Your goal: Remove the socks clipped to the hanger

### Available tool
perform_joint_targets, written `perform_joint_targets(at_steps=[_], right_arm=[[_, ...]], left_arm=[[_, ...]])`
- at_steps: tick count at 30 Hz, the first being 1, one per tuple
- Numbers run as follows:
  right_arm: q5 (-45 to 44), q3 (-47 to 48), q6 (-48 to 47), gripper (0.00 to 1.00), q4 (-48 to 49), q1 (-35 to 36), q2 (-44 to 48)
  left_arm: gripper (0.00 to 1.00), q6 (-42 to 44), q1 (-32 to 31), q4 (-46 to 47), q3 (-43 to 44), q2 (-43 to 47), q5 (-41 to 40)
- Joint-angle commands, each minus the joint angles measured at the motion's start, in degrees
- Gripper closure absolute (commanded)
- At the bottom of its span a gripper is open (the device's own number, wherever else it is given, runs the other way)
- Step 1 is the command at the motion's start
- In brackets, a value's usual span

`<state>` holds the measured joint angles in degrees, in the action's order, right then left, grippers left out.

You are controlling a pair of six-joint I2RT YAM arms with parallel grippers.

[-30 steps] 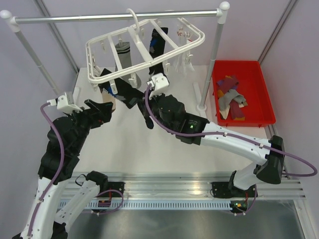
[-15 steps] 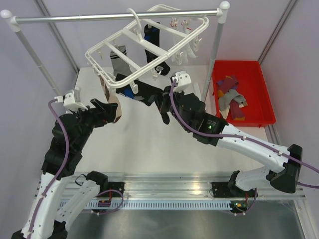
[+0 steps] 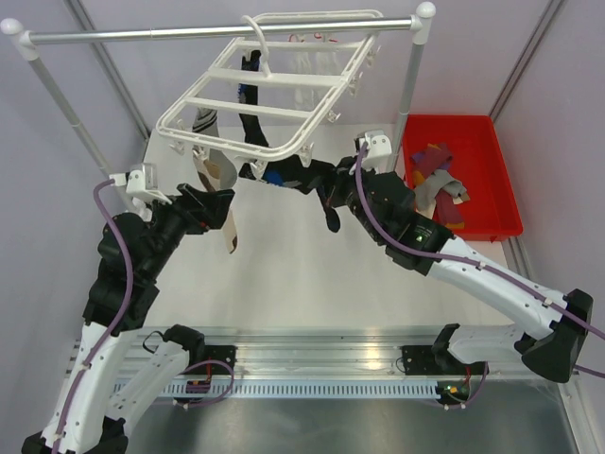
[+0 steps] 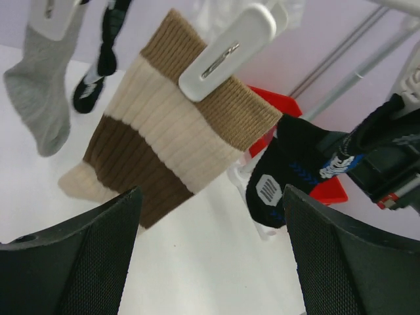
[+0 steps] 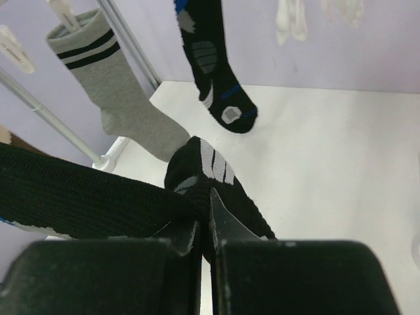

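In the last second the right pincer (image 5: 209, 226), clamped shut on the black-and-blue sock (image 5: 85, 190), has hauled it rightward, tipping the hanger (image 3: 274, 104) up under the silver rail (image 3: 189, 33). The sock looks taut, so its clip probably still holds, and that clip shows at the sock's left end. The left pincer (image 4: 213, 256) gapes wide and empty before the clipped brown-and-cream sock (image 4: 170, 144).

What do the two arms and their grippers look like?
The left arm and right arm have white links between bulky black joints. A purple cable runs along each, and a white camera block sits on each wrist. A green light glows on the right arm. The left gripper and right gripper have black fingers; the left ones look finely meshed.
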<state>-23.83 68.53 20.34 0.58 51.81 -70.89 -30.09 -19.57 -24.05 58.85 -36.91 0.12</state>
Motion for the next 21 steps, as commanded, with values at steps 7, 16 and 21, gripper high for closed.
perform_joint_targets(at_steps=[7,16,21], right_arm=[[8.9,-3.0,4.0,0.99,0.7,-5.2,2.3],[22.1,-3.9,4.7,0.99,0.3,-8.3,2.4],[26.9,-3.9,5.6,0.99,-0.3,-8.3,2.3]], left_arm=[[0.11,1.1,0.3,16.3,-0.6,-1.4,16.9],[0.11,-0.4,0.3,25.3,-0.2,-4.7,27.8],[0.11,-0.7,0.3,29.0,-0.8,-5.9,29.5]])
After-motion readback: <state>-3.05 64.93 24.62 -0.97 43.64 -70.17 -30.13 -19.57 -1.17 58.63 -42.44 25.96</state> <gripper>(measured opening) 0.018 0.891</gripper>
